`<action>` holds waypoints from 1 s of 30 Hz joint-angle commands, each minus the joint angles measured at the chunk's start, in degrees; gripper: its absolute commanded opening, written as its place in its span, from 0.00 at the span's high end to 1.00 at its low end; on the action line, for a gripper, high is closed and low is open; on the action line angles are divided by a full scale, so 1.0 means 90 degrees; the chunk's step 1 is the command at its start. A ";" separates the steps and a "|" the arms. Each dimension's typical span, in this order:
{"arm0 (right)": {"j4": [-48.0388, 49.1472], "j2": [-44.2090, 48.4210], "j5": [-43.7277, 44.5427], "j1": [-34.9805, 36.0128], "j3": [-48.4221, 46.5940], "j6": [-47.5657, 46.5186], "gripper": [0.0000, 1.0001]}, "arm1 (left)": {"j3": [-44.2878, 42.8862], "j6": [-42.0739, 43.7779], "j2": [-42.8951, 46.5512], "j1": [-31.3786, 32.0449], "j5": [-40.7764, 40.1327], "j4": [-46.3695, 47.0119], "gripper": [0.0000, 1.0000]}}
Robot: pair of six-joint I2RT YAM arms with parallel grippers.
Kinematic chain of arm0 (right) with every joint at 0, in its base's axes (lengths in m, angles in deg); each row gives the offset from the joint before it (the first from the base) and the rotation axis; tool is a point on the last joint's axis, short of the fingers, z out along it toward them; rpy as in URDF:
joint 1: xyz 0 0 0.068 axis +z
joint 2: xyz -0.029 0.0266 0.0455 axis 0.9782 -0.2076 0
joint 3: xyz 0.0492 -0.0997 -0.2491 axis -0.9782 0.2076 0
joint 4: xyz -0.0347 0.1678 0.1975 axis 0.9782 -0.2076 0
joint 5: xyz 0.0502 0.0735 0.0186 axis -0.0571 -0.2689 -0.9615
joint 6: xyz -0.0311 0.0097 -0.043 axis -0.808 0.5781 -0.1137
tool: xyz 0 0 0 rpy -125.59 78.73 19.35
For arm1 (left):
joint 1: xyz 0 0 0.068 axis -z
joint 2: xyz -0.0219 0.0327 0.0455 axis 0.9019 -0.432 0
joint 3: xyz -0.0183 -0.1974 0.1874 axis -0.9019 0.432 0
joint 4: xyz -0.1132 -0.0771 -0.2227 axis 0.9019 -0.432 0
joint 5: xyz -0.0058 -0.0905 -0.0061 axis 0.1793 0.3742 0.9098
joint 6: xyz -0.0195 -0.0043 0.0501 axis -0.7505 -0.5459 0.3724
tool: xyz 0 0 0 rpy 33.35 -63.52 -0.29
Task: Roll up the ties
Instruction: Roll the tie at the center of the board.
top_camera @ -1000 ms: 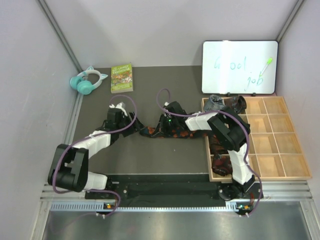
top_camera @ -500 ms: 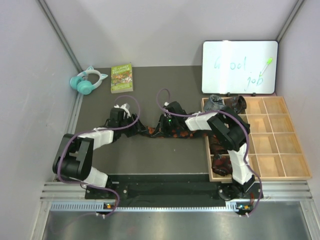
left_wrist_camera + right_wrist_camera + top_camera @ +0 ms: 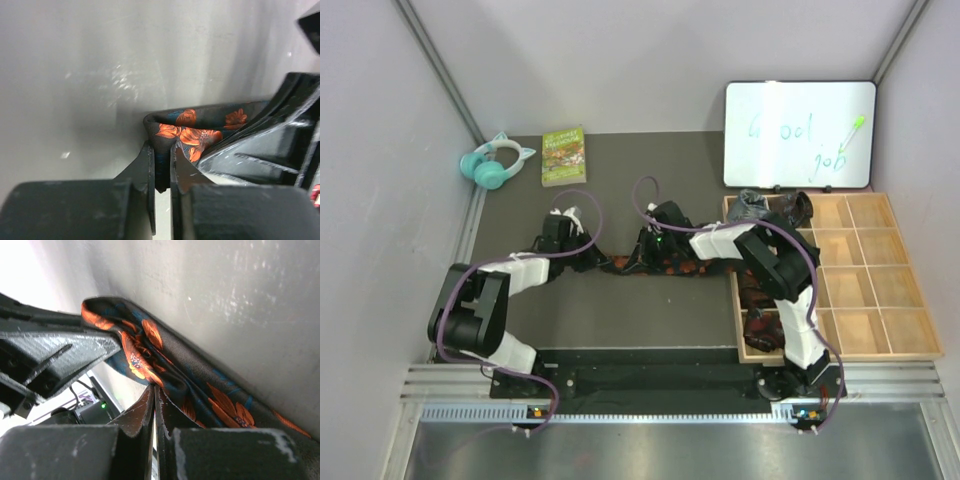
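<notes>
Left gripper (image 3: 161, 167) and, at its three o'clock, right gripper (image 3: 153, 397) both pinch the tie's (image 3: 200, 135) folded end; I'd wind them together, fabric taut, for a tight roll.

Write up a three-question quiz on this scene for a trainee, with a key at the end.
1. True or false: the left claw and the right claw are both shut on the floral tie.
2. Which part of the wooden tray holds the other ties? A: its left side. B: its right side. C: every compartment.
3. Fill in: the whiteboard reads "Good ___".

Key: 1 true; 2 A; 3 job.
</notes>
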 commanded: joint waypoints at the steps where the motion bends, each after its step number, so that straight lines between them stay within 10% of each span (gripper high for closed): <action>1: -0.0597 0.0115 0.0132 -0.0172 -0.0507 -0.0460 1.00 | -0.0188 -0.0066 0.0692 0.0052 -0.1249 -0.1147 1.00; 30: -0.1652 0.1649 0.0630 -0.0386 -0.0265 -0.0773 0.91 | -0.2727 0.1096 0.0412 0.1605 -0.5624 -0.5084 1.00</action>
